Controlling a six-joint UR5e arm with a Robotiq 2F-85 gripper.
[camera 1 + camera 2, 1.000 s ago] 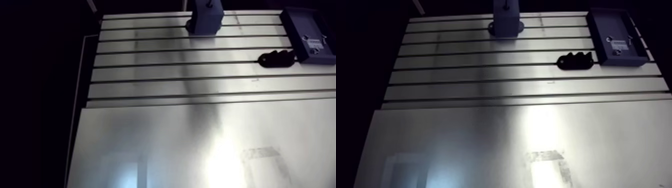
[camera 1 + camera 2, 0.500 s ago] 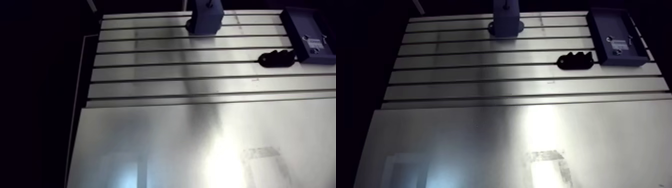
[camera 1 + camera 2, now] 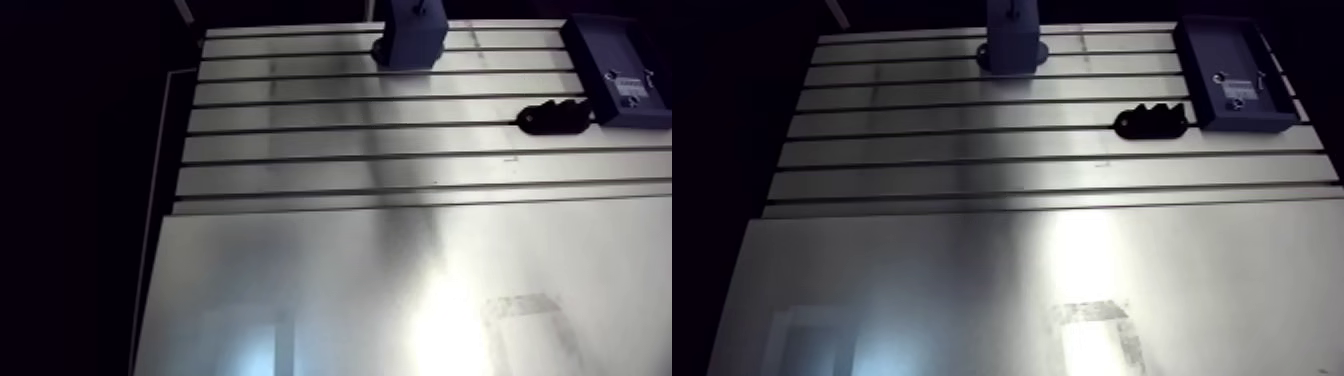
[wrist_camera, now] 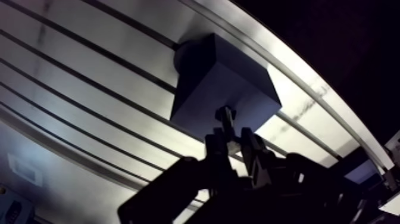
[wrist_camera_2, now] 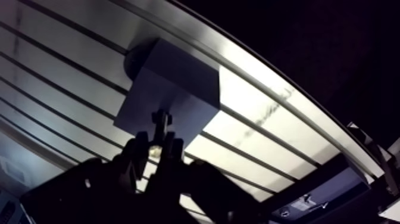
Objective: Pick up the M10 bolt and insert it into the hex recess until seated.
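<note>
The only writing in sight is on a small white label inside a dark tray at the table's far right corner, and it is too small to read. The wrist view catches the same tray at its edge, with the label no clearer there.

The table is bare aluminium. Its far half is cut by long parallel slots, while the near half is a smooth sheet with a bright patch of glare. Beyond the table's edges all is dark.

A blue-grey block stands at the far edge of the slotted part, on a round foot. Just beside the tray lies a black part with a scalloped upper edge, well apart from the block.

The bolt is a short dark stub with a wider end, and it sticks out from between the fingers of the gripper. The fingers stand close together, clamped on it, and a small bright glint shows low between them. In the wrist view the bolt's free end lies right ahead of the gripper, over the block's lit face. Whether it touches the block cannot be told, and the hex recess itself cannot be made out.
</note>
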